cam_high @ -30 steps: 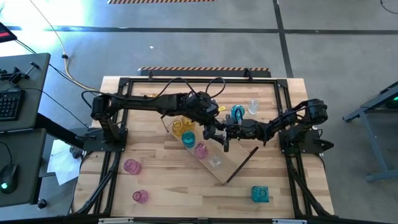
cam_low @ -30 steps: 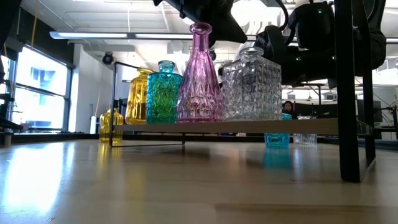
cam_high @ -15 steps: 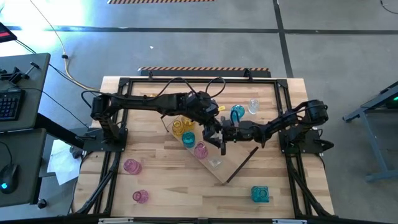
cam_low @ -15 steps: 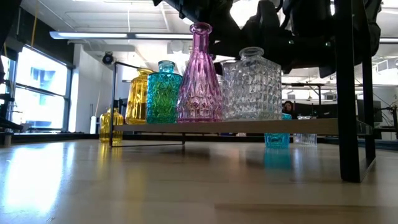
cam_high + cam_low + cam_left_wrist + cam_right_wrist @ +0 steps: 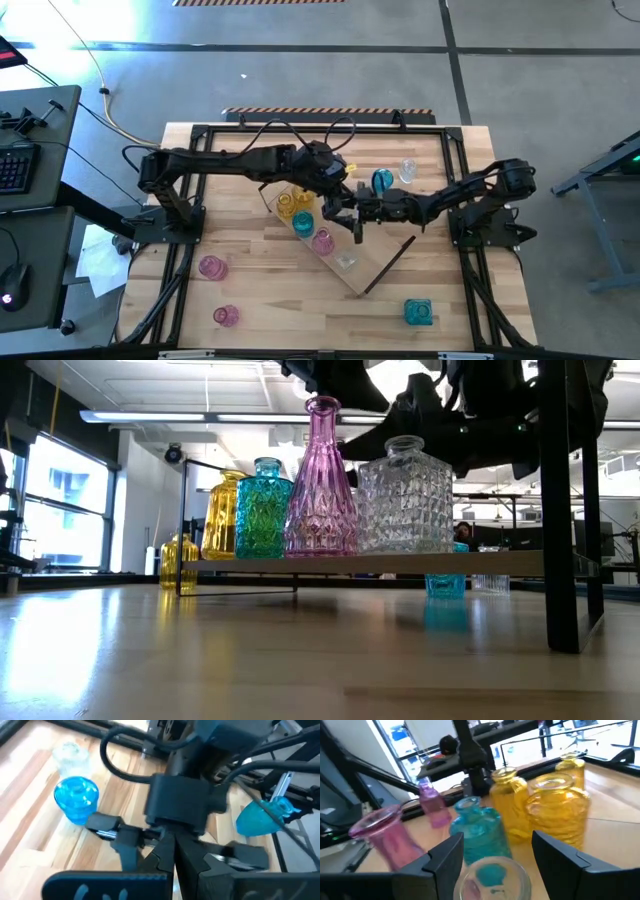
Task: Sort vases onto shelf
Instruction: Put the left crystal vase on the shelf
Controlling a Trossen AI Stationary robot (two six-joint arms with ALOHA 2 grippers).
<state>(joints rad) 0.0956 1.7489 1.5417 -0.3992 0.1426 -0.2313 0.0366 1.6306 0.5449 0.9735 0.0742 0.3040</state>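
Note:
The shelf point(image 5: 375, 265), a light-wood board, lies slantwise at mid-table. On it a yellow vase point(image 5: 224, 515), a teal vase point(image 5: 263, 510), a tall pink vase point(image 5: 321, 485) and a square clear vase point(image 5: 404, 500) stand upright in a row. My right gripper point(image 5: 354, 221) hovers open just above the clear vase, whose mouth point(image 5: 492, 874) shows below and between its fingers without touching them. My left gripper point(image 5: 337, 193) is shut with nothing in it, up above the shelf's far side, close to the right gripper.
Loose vases stand on the table: a blue one point(image 5: 381, 181) and a clear one point(image 5: 407, 170) at the far right, two pink ones point(image 5: 212, 267) point(image 5: 226, 315) near left, a teal one point(image 5: 418, 312) near right. A small yellow vase point(image 5: 178, 562) stands beyond the shelf's left end.
My right gripper, still open, has risen from beside the clear vase's neck to above it and shifted a little toward the table's left. The vases on the shelf have stayed in place.

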